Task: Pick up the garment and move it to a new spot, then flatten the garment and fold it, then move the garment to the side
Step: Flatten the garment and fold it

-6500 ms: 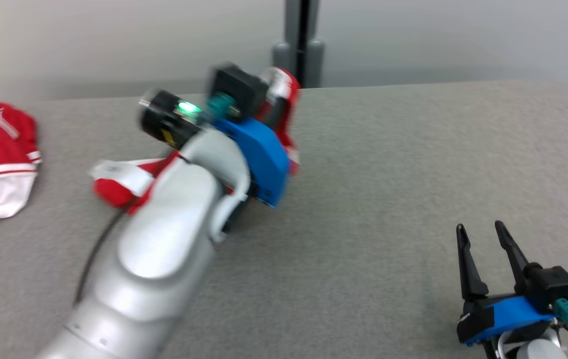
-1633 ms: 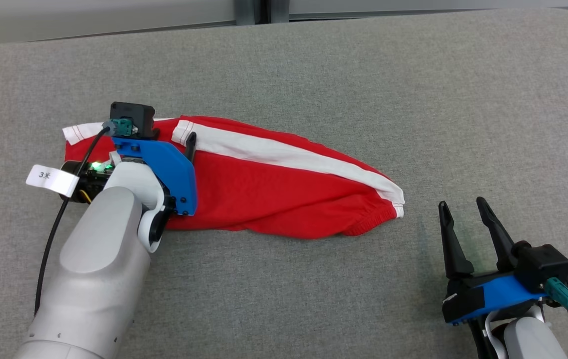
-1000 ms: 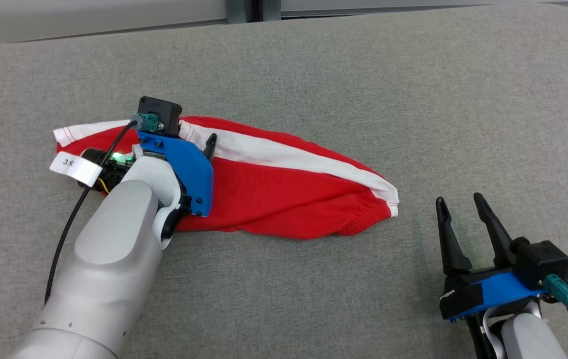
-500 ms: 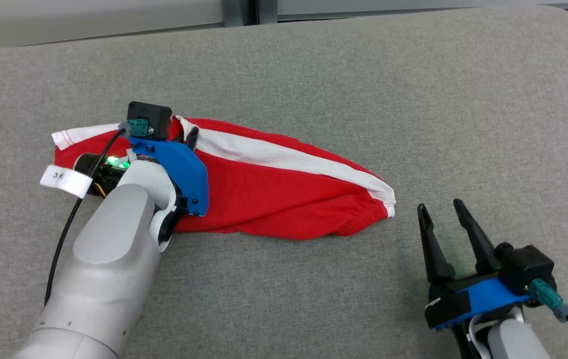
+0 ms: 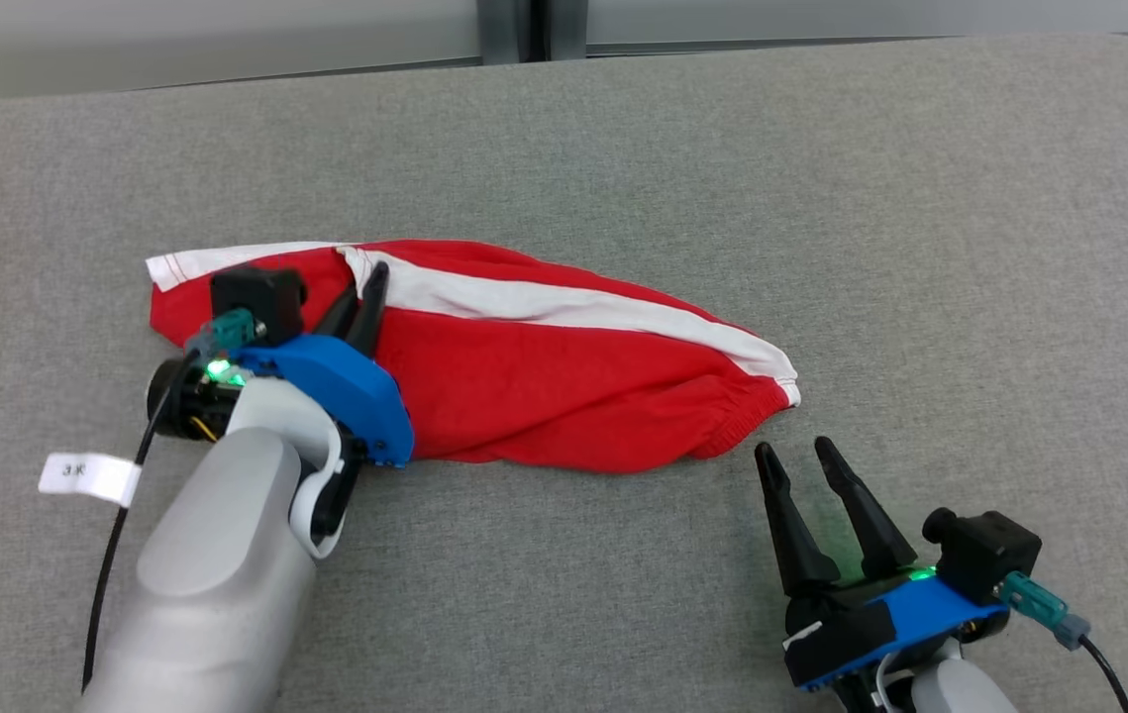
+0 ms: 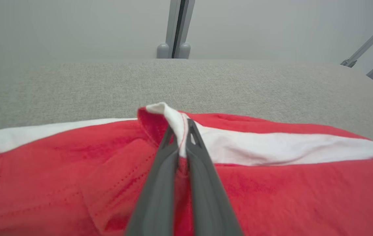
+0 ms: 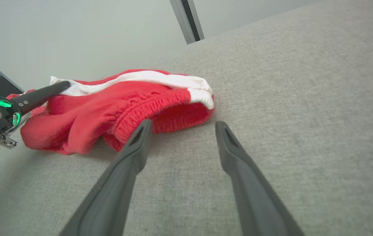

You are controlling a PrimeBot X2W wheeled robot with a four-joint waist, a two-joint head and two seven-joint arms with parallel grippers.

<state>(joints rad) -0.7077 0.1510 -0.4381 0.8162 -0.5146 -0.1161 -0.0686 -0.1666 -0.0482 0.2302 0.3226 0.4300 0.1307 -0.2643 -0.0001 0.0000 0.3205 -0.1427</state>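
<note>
While left tool (image 5: 367, 279) pinches garment (image 5: 544, 381) | right tool (image 5: 792, 446) spread, nearby

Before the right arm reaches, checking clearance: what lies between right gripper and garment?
Just bare grey surface between right gripper and garment, per the head view.

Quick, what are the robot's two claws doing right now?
Left gripper: shut, pinching a white-edged fold of the red garment.
Right gripper: open, holding nothing.
</note>
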